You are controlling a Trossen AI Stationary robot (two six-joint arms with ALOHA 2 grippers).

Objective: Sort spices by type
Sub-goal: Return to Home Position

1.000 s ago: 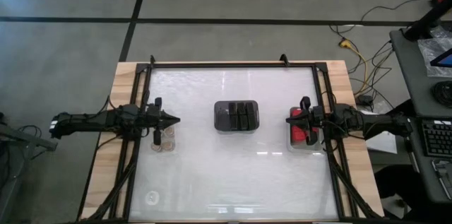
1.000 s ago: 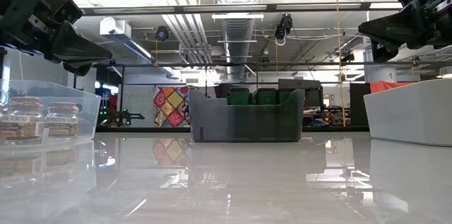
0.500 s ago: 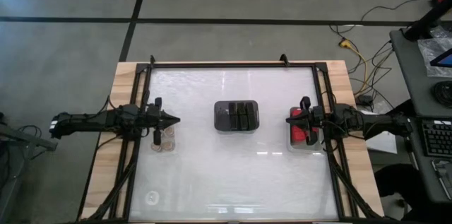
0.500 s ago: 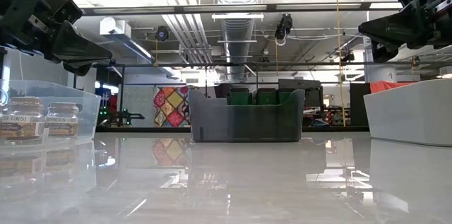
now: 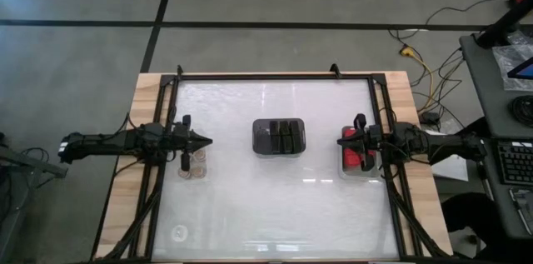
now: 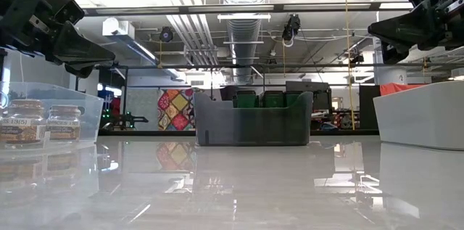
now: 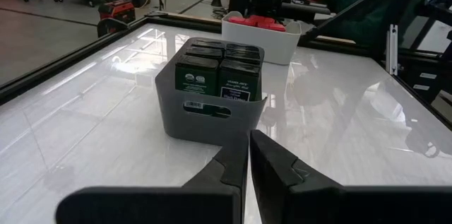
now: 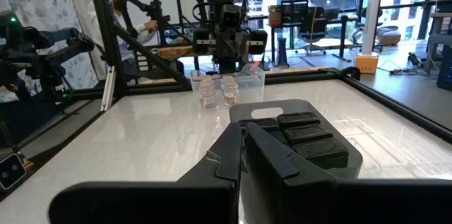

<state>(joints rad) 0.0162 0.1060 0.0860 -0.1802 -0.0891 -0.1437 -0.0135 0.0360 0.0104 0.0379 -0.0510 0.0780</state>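
- Nothing is shifting between the pictures of the last second and this one: both arms are holding the same pose, so the motion back to rest looks finished or nearly so.
- The left gripper (image 5: 206, 141) is hanging raised at the left side of the table (image 5: 266, 214), by the clear bin (image 6: 87, 110). Its fingers are pressed nearly together and carrying nothing.
- The right gripper (image 5: 341, 141) is hanging raised at the right side, over the white tray (image 5: 354, 174). Its fingers are likewise closed on nothing.
- The tan-topped jars (image 6: 64, 122) are standing upright inside the clear bin.
- The dark blocks (image 7: 219, 75) are sitting packed in the grey bin (image 7: 205, 114) at the table's middle.
- The red blocks (image 5: 360, 157) are lying in the white tray.
- No spice is showing loose on the table in any view. Judging by that, each kind is sitting in its own container and the sorting appears complete, with nothing left for either arm to pick.
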